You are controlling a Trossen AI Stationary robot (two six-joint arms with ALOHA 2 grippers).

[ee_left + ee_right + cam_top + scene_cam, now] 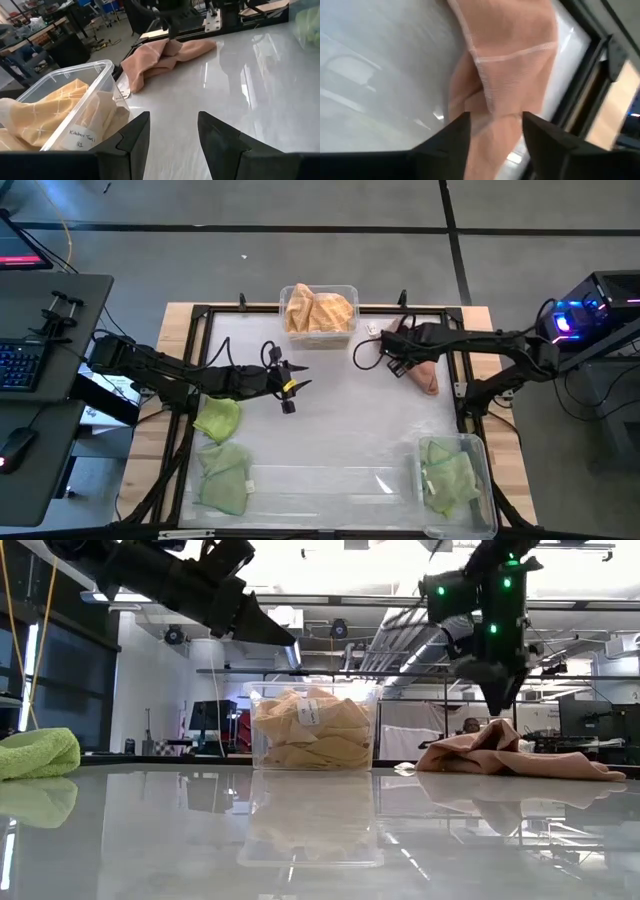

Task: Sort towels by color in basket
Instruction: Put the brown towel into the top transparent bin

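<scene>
One salmon-pink towel [425, 373], crumpled, soft folds, under right pincer [397, 352]

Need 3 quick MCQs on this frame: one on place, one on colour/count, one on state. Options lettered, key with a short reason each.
1. Where does the salmon pink towel lie?
A. in the far bin
B. on the table under the right gripper
C. in the near right bin

2. What colour are the towels in the far bin?
A. mustard yellow
B. light green
C. pink

3. How is the left gripper?
A. shut on a green towel
B. shut, empty
C. open, empty

Key: 1 B, the high view shows it on the table by the right edge. 2 A, yellow checked cloth fills it. 3 C, the left wrist view shows bare table between its fingers.
</scene>
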